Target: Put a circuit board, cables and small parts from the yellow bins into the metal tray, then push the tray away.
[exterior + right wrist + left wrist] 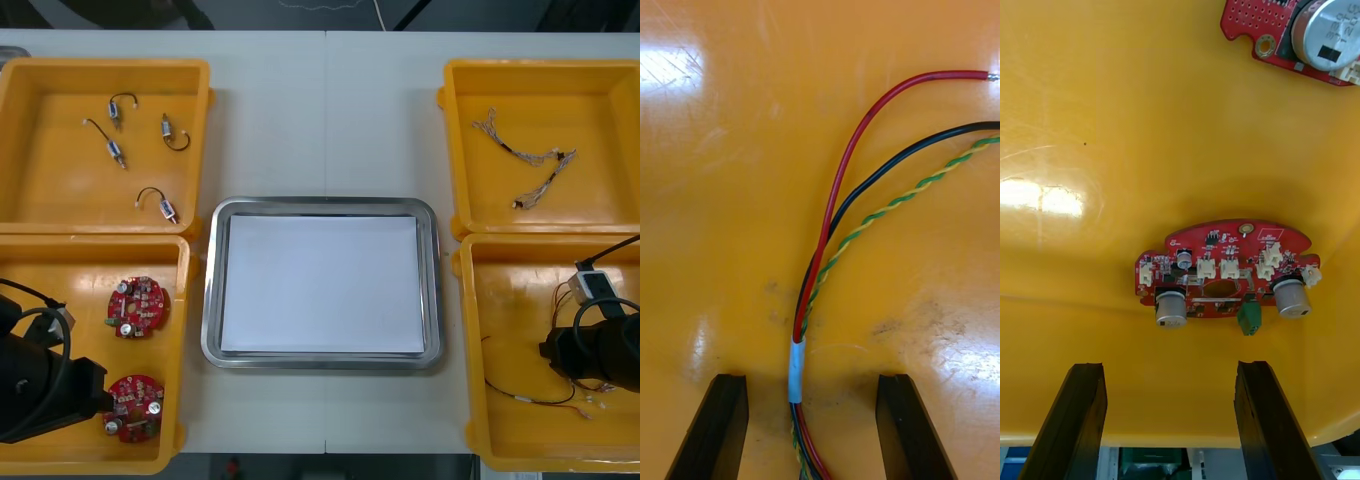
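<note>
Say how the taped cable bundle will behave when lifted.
Probably floppy: the cable bundle inside the open right gripper has thin, curving strands. Likely light. Beyond the white tape its strands splay, so they may dangle or snag.

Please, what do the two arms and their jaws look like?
Both are black and bulky. The left arm carries looping black wiring; the right arm bears a small grey box with a black lead. The left gripper and the right gripper each have two flat, matte black jaws with squared tips.

Front camera looks steeply down; both wrist cameras face bin floors close up
</note>
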